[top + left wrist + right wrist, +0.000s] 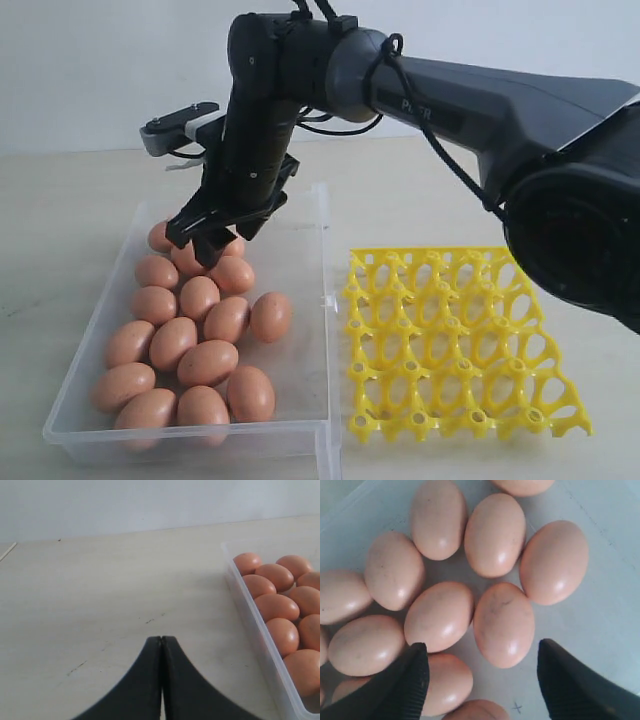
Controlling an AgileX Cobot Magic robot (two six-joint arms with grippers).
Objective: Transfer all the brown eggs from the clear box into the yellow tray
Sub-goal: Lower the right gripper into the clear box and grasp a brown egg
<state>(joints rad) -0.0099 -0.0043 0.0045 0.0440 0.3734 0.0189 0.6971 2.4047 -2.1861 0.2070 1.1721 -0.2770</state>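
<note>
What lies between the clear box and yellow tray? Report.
Only a narrow bare strip of table, plus the clear box's latch tab, per the exterior view.

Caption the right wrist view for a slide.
Open right gripper hovers over brown eggs clustered in the clear box.

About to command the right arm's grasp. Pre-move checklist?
1. Right gripper open: ok, jaws wide apart above the eggs.
2. One egg roughly between the jaws: ok.
3. Room for both fingers: not ok, a neighbour egg sits against it on one side.
4. Tray free: ok, no egg in it.
5. Left gripper out of the way: ok, shut, over the table outside the box.
</note>
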